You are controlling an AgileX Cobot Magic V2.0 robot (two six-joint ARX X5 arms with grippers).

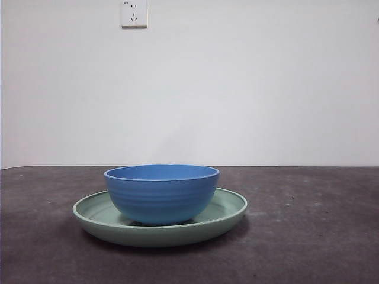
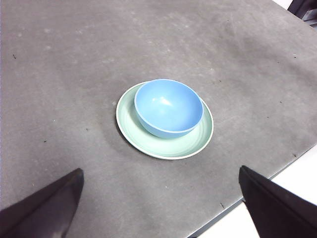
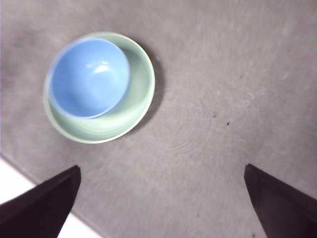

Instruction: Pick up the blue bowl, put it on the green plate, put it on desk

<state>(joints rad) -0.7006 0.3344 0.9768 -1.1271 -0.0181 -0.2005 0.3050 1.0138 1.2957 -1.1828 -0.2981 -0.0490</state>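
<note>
The blue bowl [image 1: 161, 192] stands upright inside the green plate [image 1: 228, 207], which rests on the dark grey desk [image 1: 308, 236]. From the left wrist view the bowl [image 2: 168, 107] sits a little off-centre on the plate [image 2: 190, 144]. The right wrist view also has the bowl [image 3: 90, 77] on the plate [image 3: 136, 104]. My left gripper [image 2: 161, 203] hangs open well above the desk, apart from the dishes, nothing between its jaws. My right gripper [image 3: 161, 198] is likewise open and empty, high above the desk beside the plate. Neither gripper appears in the front view.
A white wall with a power socket [image 1: 134, 13] stands behind the desk. The desk's edge [image 2: 257, 193] runs close to the plate in the left wrist view, and the same edge [image 3: 29, 173] shows in the right wrist view. A dark object [image 2: 304, 10] sits at a far corner.
</note>
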